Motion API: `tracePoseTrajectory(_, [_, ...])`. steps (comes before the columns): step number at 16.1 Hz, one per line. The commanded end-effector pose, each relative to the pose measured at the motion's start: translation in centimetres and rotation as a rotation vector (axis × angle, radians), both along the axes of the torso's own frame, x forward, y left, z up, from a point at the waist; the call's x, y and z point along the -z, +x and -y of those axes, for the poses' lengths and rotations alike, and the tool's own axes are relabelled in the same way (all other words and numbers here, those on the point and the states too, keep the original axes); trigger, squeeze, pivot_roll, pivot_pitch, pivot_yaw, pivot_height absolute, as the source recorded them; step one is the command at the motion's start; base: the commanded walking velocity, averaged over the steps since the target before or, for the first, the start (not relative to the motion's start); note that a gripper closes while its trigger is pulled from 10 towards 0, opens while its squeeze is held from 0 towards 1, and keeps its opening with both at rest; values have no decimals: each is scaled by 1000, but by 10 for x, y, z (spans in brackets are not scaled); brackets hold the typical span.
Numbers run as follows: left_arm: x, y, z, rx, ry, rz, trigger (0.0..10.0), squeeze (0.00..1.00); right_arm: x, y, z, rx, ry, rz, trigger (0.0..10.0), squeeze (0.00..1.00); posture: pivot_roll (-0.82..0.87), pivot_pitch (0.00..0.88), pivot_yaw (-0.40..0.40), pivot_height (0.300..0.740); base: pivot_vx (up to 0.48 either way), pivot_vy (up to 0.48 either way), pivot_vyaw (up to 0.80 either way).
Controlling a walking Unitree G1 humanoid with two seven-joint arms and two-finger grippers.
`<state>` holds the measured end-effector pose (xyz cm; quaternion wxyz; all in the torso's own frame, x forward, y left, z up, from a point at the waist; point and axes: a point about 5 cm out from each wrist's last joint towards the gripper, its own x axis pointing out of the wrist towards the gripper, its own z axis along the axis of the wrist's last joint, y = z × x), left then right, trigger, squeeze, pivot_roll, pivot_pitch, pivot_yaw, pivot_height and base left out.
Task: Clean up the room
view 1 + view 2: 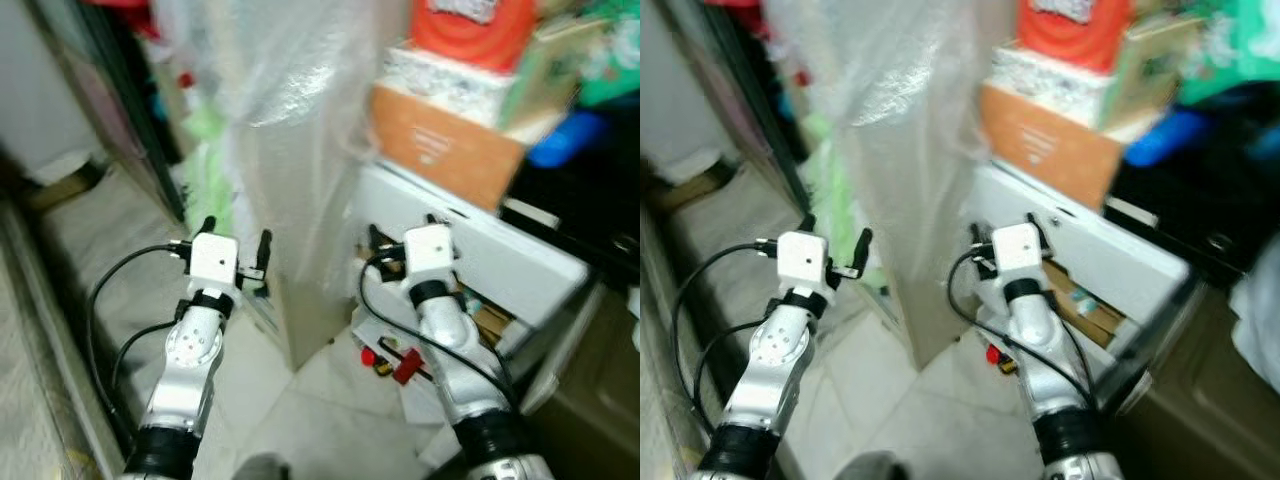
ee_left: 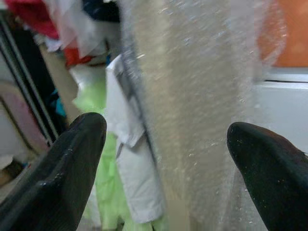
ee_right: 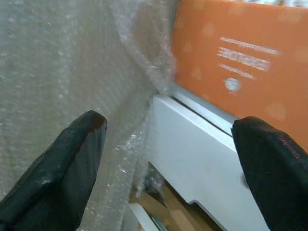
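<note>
1. The left gripper and the right gripper are both held up with fingers wide apart. They hold nothing.
2. A tall thing wrapped in bubble wrap stands between them, very close.
3. An orange box sits on a white cabinet by the right gripper. More stuff is piled on top, so a bump could knock it down.
4. Small red things lie on the floor near the cabinet. I think these need picking up.
5. There is little room here. The open floor is only down low, between the arms.
</note>
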<state>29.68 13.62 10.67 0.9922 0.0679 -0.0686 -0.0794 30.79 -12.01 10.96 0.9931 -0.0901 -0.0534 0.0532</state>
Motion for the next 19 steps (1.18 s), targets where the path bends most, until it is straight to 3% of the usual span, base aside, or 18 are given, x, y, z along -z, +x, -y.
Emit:
tracePoseTrajectory(1, [-1, 5, -8, -23, 0, 2, 10000, 0, -10, 3, -11, -38, 12, 27, 10000, 0, 7, 0, 18, 740, 0, 0, 0])
tracePoseTrajectory(3, [-2, 8, -3, -30, 1, 15, 10000, 0, -12, 5, -5, -28, 8, 34, 10000, 0, 20, 0, 20, 740, 0, 0, 0])
tracePoseTrajectory(5, [-3, 2, 7, -33, -20, 24, 10000, 0, -5, 2, 0, -31, -3, 22, 10000, 0, 53, 0, 26, 740, 0, 0, 0])
tracePoseTrajectory(7, [6, -8, 8, -13, -28, 3, 10000, 0, -5, 3, -2, -30, 5, 15, 10000, 0, 79, 0, 11, 740, 0, 0, 0])
tracePoseTrajectory(9, [5, -8, 9, -2, -26, 5, 10000, 0, -10, 3, -4, -48, -1, 26, 10000, 0, 80, 0, 2, 740, 0, 0, 400])
tracePoseTrajectory(12, [2, -6, 2, -37, -47, 9, 10000, 0, -8, 3, -5, -39, 7, 21, 10000, 0, 86, 0, 0, 740, 0, 0, 800])
tracePoseTrajectory(15, [-2, -17, -21, -107, -41, 32, 10000, 0, -7, -7, -10, -65, -8, 30, 10000, 0, 87, 0, -16, 740, 0, 0, 800])
tracePoseTrajectory(19, [0, -19, -19, -106, -35, 14, 10000, 0, -6, -9, -7, -56, -8, 23, 10000, 0, 76, 0, -3, 740, 0, 0, 800])
